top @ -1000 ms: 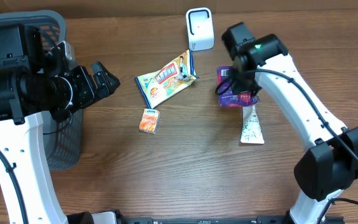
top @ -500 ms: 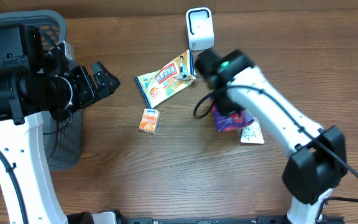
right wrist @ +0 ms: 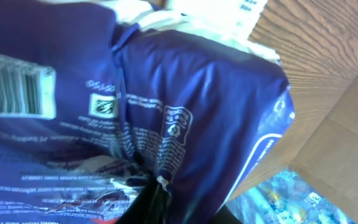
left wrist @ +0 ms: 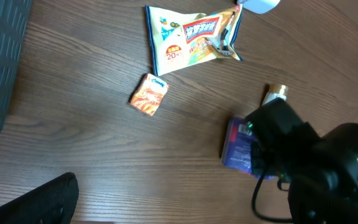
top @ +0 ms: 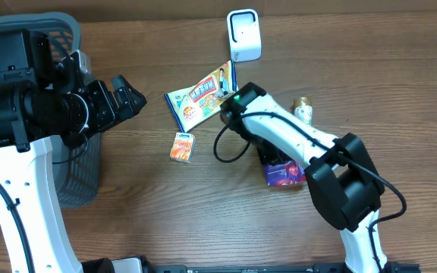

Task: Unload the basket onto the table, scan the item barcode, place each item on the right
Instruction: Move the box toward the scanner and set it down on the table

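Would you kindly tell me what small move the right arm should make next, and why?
Probably lay the purple packet down on the table and let go of it, if the jaws do grip it. The packet is under the right arm, well short of the scanner, and its barcode shows in the right wrist view.

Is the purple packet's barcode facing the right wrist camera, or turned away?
Facing it. The right wrist view shows the barcode printed on the purple packet, near the picture's left edge.
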`<act>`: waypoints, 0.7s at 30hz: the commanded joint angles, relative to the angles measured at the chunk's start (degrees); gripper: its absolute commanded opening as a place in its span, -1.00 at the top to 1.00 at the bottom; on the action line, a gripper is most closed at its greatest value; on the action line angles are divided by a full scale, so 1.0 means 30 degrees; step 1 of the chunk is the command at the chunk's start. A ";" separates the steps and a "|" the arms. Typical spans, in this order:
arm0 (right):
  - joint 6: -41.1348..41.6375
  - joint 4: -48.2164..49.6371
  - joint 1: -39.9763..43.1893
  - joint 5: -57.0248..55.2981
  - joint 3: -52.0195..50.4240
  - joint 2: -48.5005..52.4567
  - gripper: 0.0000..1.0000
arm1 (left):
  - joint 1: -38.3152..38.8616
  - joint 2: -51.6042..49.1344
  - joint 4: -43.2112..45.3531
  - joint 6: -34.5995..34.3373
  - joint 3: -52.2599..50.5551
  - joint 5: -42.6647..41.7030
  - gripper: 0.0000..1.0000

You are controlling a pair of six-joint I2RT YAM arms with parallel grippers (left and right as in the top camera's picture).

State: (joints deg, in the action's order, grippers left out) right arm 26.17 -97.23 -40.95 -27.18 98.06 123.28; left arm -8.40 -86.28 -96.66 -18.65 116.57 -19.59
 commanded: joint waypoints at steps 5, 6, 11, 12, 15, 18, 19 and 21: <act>0.0350 0.0029 -0.2790 0.2324 0.2594 0.0095 0.28 | -0.0066 0.0015 -0.0007 0.0226 -0.0058 -0.0262 -1.00; 0.0350 0.0036 -0.3002 0.2317 0.3053 0.0095 0.27 | -0.0066 0.0015 -0.0007 0.0226 -0.0058 -0.0262 -1.00; -0.0401 0.0036 -0.2827 0.3009 0.5756 0.0051 -0.26 | -0.0066 0.0015 -0.0007 0.0226 -0.0058 -0.0262 -1.00; -0.0539 0.0036 -0.2492 0.3220 0.6120 -0.0022 -0.39 | -0.0066 0.0015 -0.0007 0.0226 -0.0058 -0.0262 -0.99; -0.2047 0.0051 -0.0831 0.5078 0.6943 -0.0131 -0.54 | -0.0066 0.0015 0.0000 0.0226 -0.0058 -0.0262 -1.00; -0.2951 0.0051 0.1304 0.6594 0.7198 -0.0240 -0.61 | -0.0066 0.0015 -0.0007 0.0226 -0.0058 -0.0262 -1.00; -0.2958 0.0051 0.2273 0.6980 0.7198 -0.0240 -0.74 | -0.0066 0.0015 -0.0007 0.0226 -0.0058 -0.0262 -1.00; -0.2951 0.0073 0.4058 0.7526 0.7198 -0.0233 -1.00 | -0.0066 0.0015 -0.0007 0.0226 -0.0058 -0.0262 -1.00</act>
State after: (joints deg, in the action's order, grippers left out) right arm 18.96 -97.06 -34.46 -8.86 118.08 123.39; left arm -8.40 -86.28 -96.66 -18.65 116.57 -19.59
